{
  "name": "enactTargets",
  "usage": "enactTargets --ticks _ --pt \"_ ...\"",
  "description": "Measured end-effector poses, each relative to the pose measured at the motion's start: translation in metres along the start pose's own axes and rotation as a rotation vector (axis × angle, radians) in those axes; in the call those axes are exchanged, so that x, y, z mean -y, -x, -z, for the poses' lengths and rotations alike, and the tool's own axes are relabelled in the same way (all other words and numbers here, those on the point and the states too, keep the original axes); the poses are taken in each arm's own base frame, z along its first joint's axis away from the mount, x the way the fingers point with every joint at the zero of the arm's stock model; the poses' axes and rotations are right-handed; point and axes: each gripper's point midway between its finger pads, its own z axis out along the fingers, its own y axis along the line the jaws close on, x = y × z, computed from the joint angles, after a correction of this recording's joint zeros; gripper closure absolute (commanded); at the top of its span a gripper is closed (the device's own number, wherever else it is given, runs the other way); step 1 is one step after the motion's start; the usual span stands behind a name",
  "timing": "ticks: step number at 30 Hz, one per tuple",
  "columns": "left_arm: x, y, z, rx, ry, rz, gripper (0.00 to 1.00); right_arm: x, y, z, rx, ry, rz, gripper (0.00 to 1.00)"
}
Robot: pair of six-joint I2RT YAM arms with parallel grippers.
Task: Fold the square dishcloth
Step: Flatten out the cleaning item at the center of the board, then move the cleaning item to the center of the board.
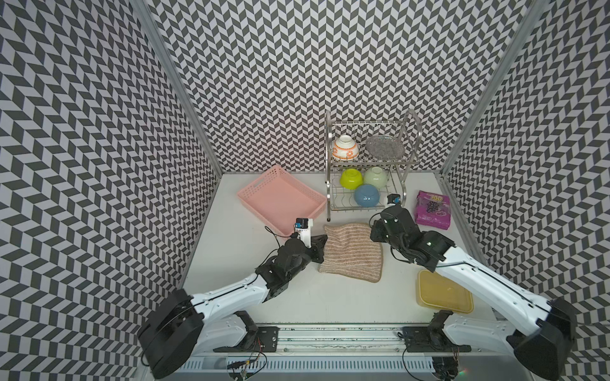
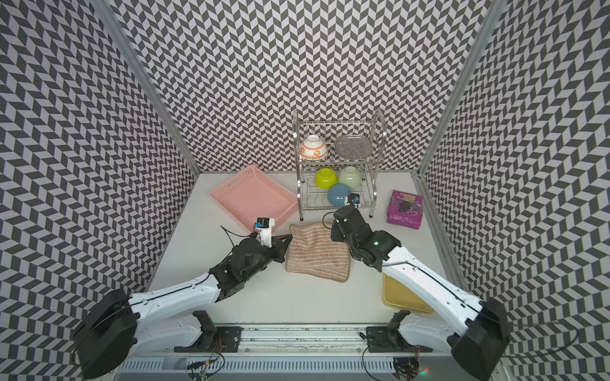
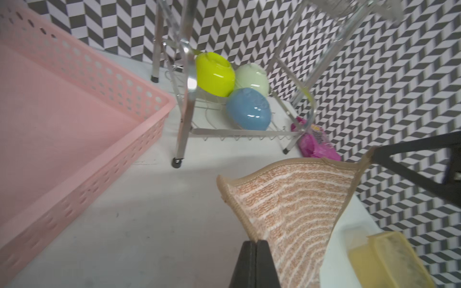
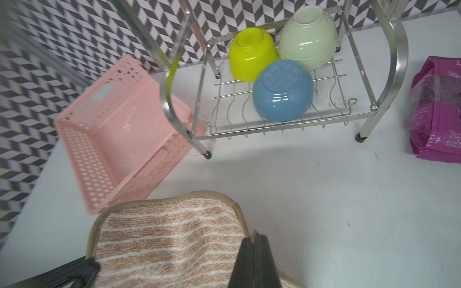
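Observation:
The square dishcloth, striped brownish-pink and cream with tan edging, sits mid-table in both top views. Its far edge is raised and sags between the grippers, while its near edge rests on the table. My left gripper is shut on the cloth's tan edging at the far left corner. My right gripper is shut on the edging at the far right corner. The cloth hangs taut-to-curved between both pinches in the wrist views.
A pink basket lies at the back left. Just behind the cloth stands a metal dish rack holding several upturned bowls. At the right lies a purple packet. A yellow container sits at the front right under my right arm.

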Motion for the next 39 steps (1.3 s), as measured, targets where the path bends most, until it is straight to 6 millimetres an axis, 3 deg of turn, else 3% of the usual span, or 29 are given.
enactTargets --ticks 5,9,11,12,14,17,21,25,30,36,39 --pt "-0.035 -0.019 -0.038 -0.03 0.069 -0.077 0.97 0.021 -0.002 -0.054 -0.013 -0.099 -0.022 1.0" --pt "-0.046 -0.02 -0.064 -0.039 0.096 -0.122 0.71 0.035 -0.005 -0.085 -0.037 -0.155 -0.025 1.0" --pt "-0.047 -0.013 -0.073 -0.028 0.108 -0.132 0.65 0.04 -0.005 -0.095 -0.044 -0.166 -0.024 1.0" --pt "-0.047 -0.009 -0.075 -0.02 0.111 -0.133 0.64 0.041 -0.004 -0.099 -0.046 -0.169 -0.025 0.98" --pt "-0.045 -0.001 -0.077 -0.001 0.112 -0.13 0.59 0.04 -0.002 -0.104 -0.049 -0.164 -0.023 0.81" --pt "-0.045 0.001 -0.075 0.004 0.123 -0.116 0.56 0.035 0.0 -0.105 -0.05 -0.142 -0.018 0.59" --pt "-0.04 -0.001 -0.065 -0.003 0.135 -0.091 0.58 0.032 -0.004 -0.105 -0.065 -0.12 -0.014 0.57" --pt "-0.013 -0.011 -0.054 -0.02 0.074 -0.078 0.64 0.033 -0.017 -0.099 -0.094 -0.091 -0.018 0.59" --pt "0.004 -0.047 -0.051 -0.112 0.007 -0.056 0.71 0.037 -0.055 -0.087 -0.18 -0.026 -0.034 0.6" --pt "-0.01 -0.095 -0.049 -0.239 0.038 -0.033 0.75 0.044 -0.107 -0.08 -0.298 0.013 -0.041 0.57" --pt "-0.012 -0.115 -0.045 -0.29 0.045 -0.028 0.75 0.048 -0.122 -0.076 -0.327 0.024 -0.048 0.58"
